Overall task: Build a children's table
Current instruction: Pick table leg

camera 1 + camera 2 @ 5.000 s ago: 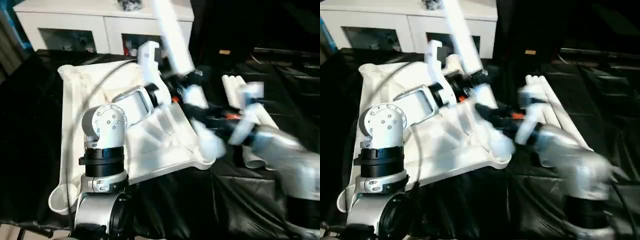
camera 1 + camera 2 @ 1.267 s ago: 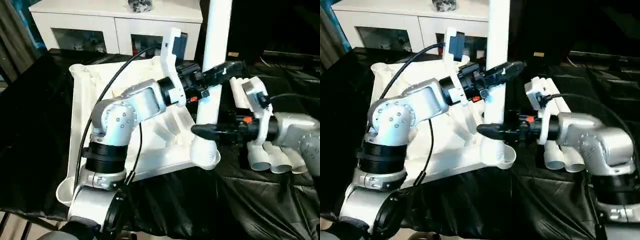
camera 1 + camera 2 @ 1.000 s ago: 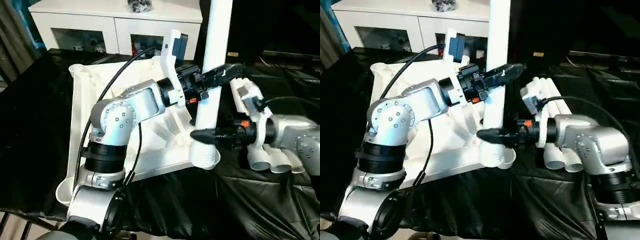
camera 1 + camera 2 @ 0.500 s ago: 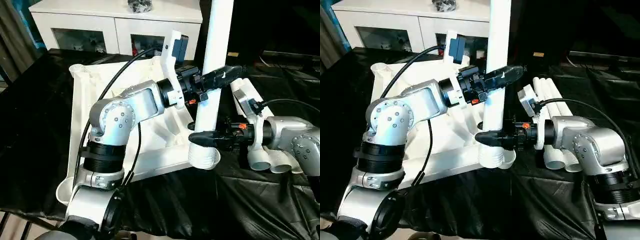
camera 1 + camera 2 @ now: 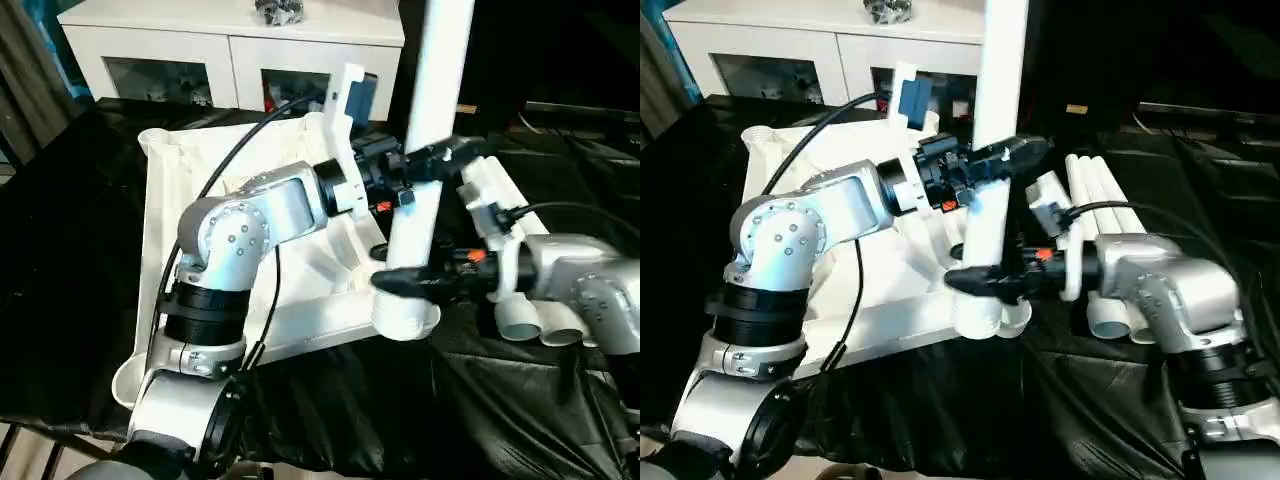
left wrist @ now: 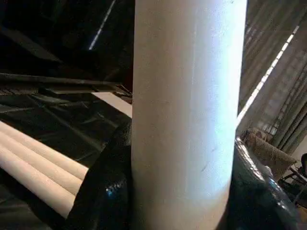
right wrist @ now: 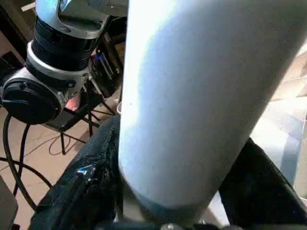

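A white cabinet [image 5: 230, 45] with glass doors stands behind a work surface draped in black cloth [image 5: 500, 420], and on that cloth lies the white tabletop [image 5: 200, 170], underside up, its ribs showing and its far edge toward the cabinet. One leg [image 5: 425, 150] is held upright near the socket [image 5: 405, 318] at the tabletop's near right corner, its lower end not in it, while the spare legs [image 5: 1100, 195] lie side by side on the cloth beyond the tabletop's right edge. The left gripper [image 5: 437, 160] is clamped around the leg at mid-height, its black fingers [image 6: 103, 187] wrapping both sides of the tube. The right gripper [image 5: 405, 282] reaches in low, just above the leg's lower end, with its fingers [image 7: 81, 191] on either side of the tube; whether they press on it or merely bracket it I cannot tell. The step in hand looks like seating the leg, and that wants the tube kept plumb over the socket, the upper hold steering and pressing straight down, the lower hand only guiding, so the tapered end does not jam at an angle or tip the tabletop. Against half a second ago, the right gripper has shifted slightly leftward at the base of the leg, and the left gripper keeps its hold at the same height.
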You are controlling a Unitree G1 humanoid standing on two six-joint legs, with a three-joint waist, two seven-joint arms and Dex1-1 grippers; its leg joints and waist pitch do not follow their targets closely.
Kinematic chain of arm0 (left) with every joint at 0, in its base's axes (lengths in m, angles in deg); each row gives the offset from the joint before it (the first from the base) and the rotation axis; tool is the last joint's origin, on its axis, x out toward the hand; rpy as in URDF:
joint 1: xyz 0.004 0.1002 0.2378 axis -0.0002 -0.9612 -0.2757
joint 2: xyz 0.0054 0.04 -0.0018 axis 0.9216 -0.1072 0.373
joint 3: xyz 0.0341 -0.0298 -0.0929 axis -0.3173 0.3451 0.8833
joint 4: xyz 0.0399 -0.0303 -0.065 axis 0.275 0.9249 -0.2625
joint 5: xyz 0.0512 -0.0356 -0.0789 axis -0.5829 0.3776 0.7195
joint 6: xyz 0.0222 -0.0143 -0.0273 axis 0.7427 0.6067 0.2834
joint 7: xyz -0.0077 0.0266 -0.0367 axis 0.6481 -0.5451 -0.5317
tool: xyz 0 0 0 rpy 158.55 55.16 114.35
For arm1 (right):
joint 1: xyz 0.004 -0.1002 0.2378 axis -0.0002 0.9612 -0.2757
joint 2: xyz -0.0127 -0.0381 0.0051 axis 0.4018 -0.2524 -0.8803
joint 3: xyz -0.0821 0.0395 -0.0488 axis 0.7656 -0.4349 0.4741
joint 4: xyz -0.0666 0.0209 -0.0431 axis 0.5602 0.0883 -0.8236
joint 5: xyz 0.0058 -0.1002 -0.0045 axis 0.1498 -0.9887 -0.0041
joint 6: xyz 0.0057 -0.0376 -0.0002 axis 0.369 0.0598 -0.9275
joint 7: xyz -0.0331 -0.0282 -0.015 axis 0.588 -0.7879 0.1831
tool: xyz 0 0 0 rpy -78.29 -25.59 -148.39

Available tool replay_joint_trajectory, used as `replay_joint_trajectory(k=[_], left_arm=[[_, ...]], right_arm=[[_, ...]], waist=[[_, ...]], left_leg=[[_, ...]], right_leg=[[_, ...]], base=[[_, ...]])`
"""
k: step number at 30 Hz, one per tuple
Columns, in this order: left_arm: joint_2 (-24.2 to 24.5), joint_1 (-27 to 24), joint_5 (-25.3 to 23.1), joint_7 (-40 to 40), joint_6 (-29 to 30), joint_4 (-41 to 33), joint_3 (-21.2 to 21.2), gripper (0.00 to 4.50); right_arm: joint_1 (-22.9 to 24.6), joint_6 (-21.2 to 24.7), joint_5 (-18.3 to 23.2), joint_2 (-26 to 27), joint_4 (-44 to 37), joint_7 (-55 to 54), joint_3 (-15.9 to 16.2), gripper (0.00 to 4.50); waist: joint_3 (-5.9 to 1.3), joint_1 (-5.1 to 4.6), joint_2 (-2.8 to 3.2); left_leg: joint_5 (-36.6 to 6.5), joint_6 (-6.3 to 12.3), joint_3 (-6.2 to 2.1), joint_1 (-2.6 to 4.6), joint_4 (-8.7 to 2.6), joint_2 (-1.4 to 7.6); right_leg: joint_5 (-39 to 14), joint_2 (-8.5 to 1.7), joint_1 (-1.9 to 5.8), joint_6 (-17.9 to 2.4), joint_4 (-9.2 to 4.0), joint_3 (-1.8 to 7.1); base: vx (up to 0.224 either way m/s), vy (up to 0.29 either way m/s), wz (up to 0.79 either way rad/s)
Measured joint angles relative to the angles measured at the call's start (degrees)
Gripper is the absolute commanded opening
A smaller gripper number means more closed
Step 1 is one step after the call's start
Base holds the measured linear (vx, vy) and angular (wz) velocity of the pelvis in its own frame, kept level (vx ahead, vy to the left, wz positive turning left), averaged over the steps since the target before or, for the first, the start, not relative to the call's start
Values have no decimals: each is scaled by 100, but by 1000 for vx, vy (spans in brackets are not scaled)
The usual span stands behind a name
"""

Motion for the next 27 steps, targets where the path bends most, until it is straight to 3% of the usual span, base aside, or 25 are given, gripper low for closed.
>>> replay_joint_trajectory(k=[3, 4, 12, 14, 16, 21, 27], left_arm=[[3, 0, 4, -14, 0, 0, -5, 182], [5, 0, 4, -34, 0, 0, -6, 182], [40, 1, -47, -108, -64, -1, -100, 182], [34, 1, -90, -85, -98, -1, -140, 252], [31, 1, -114, -100, -148, -1, -164, 252], [-129, -11, -118, -35, -471, 0, 15, 285], [-433, -200, -565, 471, -1594, -455, 115, 285]], right_arm=[[0, 0, 2, 0, 4, 24, 0, 279], [0, 1, 3, -1, 5, 31, 0, 250], [9, 89, 36, -13, 18, 89, 9, 201], [21, 89, 29, -4, 20, 58, 9, 195], [34, 34, -4, 67, 18, -90, 2, 195], [170, -186, -102, 522, -39, -745, -201, 191], [495, -459, -257, 1116, 131, -1990, -746, 191]], waist=[[0, 0, 0], [0, 0, 0], [0, 1, 0], [0, 0, 0], [0, -1, -1], [0, -5, -1], [-1, 5, -3]], left_leg=[[0, 0, 0, 0, 0, 0], [0, 0, 0, 0, 0, 0], [0, 0, 0, 1, 0, 0], [0, -1, 0, 1, 0, 0], [1, 1, 0, 2, 0, 0], [2, -4, 1, 2, 0, 2], [-2, -9, 1, -2, 0, 1]], right_leg=[[0, 0, 0, 0, 0, 0], [0, 0, 0, 0, 0, 0], [0, 0, 1, 0, 1, 0], [0, 0, 1, -1, 1, 1], [0, 0, 1, -1, 2, 1], [0, 0, -2, -1, 4, 0], [0, -2, 4, -1, -3, -2]], base=[[0, 0, 0], [0, 0, 0], [0, 0, 0], [0, 0, 0], [0, 0, 0], [0, 0, 0], [0, 0, 0]])
